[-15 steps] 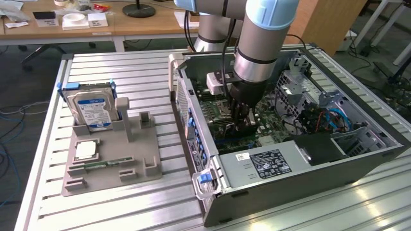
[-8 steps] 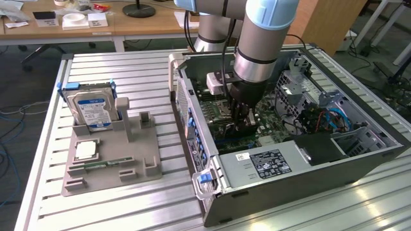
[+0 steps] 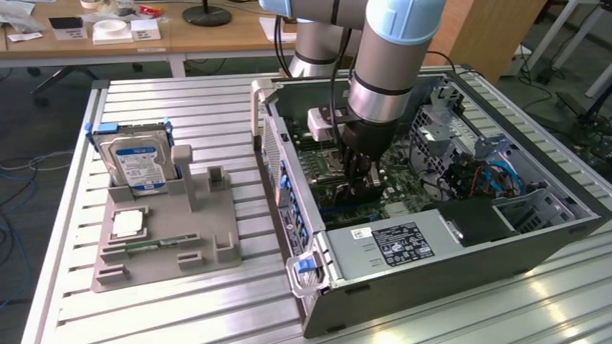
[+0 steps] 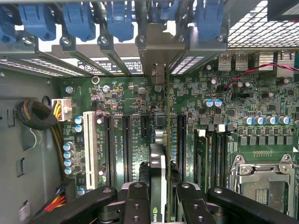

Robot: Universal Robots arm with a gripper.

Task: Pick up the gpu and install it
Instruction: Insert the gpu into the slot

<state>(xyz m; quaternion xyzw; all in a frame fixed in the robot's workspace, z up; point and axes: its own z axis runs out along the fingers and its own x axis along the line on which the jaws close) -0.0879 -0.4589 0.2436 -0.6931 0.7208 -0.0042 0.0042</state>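
We see the gripper closed on the gpu, card held edge-on above the motherboard, inside the open computer case, hard drive on the gray holder.

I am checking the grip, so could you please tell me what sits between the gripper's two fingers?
The gpu, edge-on, between the fingers of the gripper, above the motherboard; the wrist view shows it.

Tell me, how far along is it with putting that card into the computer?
Picked up: the gpu is off the tray and clamped edge-on in the end effector. In hand: it hangs inside the case above the motherboard slots. Left: it isn't seated yet.
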